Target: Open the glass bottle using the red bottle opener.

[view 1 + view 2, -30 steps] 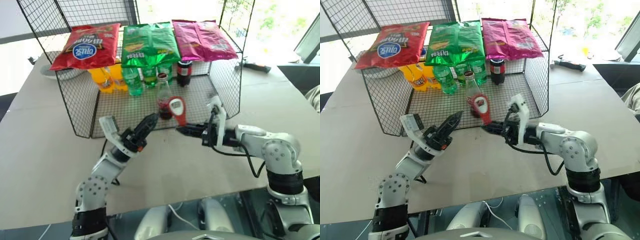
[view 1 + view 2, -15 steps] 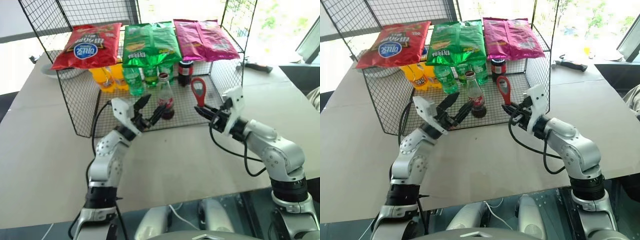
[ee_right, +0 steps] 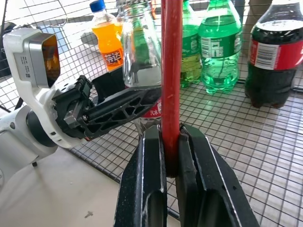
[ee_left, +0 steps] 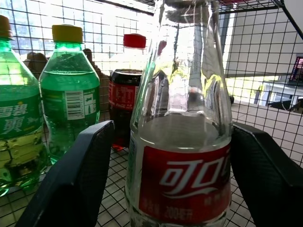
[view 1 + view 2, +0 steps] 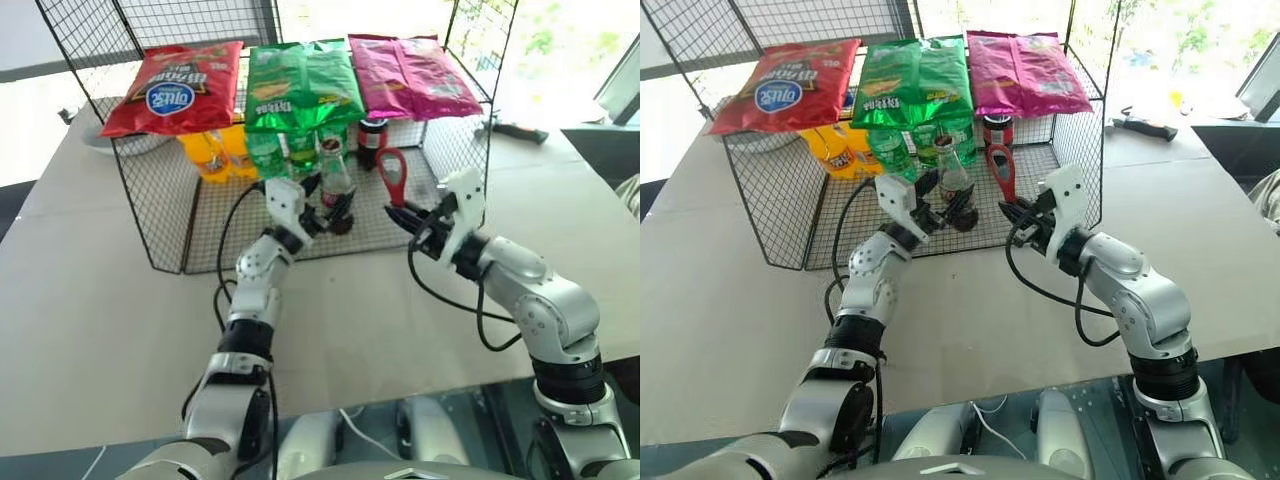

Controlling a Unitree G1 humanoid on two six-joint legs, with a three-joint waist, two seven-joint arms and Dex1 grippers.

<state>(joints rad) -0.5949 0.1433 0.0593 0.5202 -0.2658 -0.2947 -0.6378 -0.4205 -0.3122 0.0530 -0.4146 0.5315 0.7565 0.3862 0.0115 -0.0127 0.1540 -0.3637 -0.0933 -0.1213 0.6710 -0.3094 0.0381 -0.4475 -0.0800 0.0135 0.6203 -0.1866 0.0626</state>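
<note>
The glass bottle [image 5: 335, 183] with dark liquid and a red label stands upright on the wire rack's floor [image 5: 230, 215]. My left gripper [image 5: 327, 207] is open with one black finger on each side of the bottle's lower body; in the left wrist view the fingers [image 4: 78, 175] flank the label with narrow gaps. To the bottle's right, my right gripper [image 5: 410, 216] is shut on the handle of the red bottle opener [image 5: 393, 175], which stands upright with its ring head up, about level with the bottle's top and apart from it. The right wrist view has the opener [image 3: 171, 71] in front of the bottle [image 3: 142, 56].
Behind the glass bottle stand green plastic bottles [image 5: 265, 155], orange bottles [image 5: 210, 155] and a squat dark bottle [image 5: 370, 140]. Red [image 5: 170, 90], green [image 5: 300, 85] and magenta [image 5: 410, 75] snack bags lie on top of the rack. Wire walls close in both sides.
My left arm reached forward into the rack and rolled, so its open fingers now straddle the bottle. My right gripper moved the opener from in front of the bottle to its right.
</note>
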